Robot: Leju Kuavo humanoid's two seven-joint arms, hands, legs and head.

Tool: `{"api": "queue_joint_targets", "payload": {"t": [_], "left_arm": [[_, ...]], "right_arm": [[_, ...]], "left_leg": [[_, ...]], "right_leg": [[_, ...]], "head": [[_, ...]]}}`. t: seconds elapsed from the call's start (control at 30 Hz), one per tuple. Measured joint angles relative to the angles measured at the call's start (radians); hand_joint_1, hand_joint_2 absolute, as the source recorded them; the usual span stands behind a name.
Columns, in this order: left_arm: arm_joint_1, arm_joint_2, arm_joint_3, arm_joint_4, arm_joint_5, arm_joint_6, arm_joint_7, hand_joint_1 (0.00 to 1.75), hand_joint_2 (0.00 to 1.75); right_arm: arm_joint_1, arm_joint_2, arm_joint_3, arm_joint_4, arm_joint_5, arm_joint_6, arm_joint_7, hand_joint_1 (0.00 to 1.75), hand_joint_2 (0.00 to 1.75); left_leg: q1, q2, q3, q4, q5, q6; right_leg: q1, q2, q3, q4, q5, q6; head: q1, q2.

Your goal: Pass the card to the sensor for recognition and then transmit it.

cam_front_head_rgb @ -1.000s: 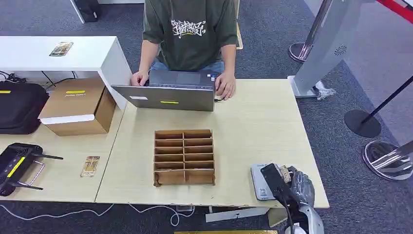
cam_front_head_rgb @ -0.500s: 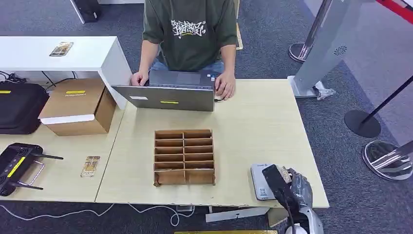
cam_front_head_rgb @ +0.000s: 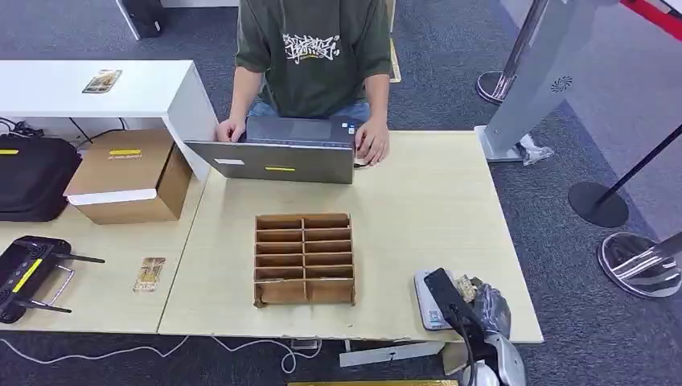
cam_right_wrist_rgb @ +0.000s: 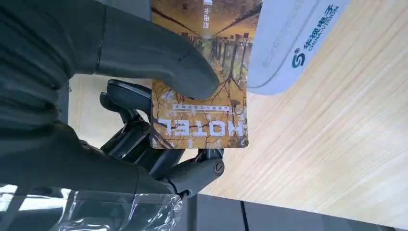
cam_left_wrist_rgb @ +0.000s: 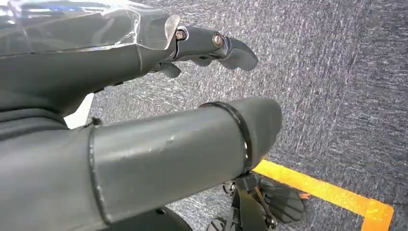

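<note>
Evidently the scan is under way: the right hand (cam_front_head_rgb: 482,310) pinches the hotel card (cam_right_wrist_rgb: 204,91) between thumb and fingers (cam_right_wrist_rgb: 159,159) over the white sensor (cam_right_wrist_rgb: 293,43) at the bench's (cam_front_head_rgb: 418,209) near right. Handing it on remains. The left hand (cam_left_wrist_rgb: 120,115) hangs open, holding nothing.

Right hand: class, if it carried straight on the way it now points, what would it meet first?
Probably the grey card sensor: the right hand holds the hotel card beside or partly over it, though height above it is unclear.

The right hand (cam_front_head_rgb: 481,304) hides part of the sensor (cam_front_head_rgb: 429,299) beneath it.
</note>
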Motion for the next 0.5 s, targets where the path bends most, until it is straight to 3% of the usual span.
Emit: {"api": "queue_joint_targets", "payload": {"t": [0.5], "left_arm": [[0.0, 0.0, 0.0, 0.0, 0.008, 0.0, 0.003, 0.0, 0.0]], "right_arm": [[-0.035, 0.0, 0.0, 0.047, -0.002, -0.01, -0.025, 1.75, 1.75]], "left_leg": [[0.0, 0.001, 0.002, 0.0, 0.0, 0.0]], "right_leg": [[0.0, 0.0, 0.002, 0.0, 0.001, 0.0]], "head": [[0.0, 0.0]]}}
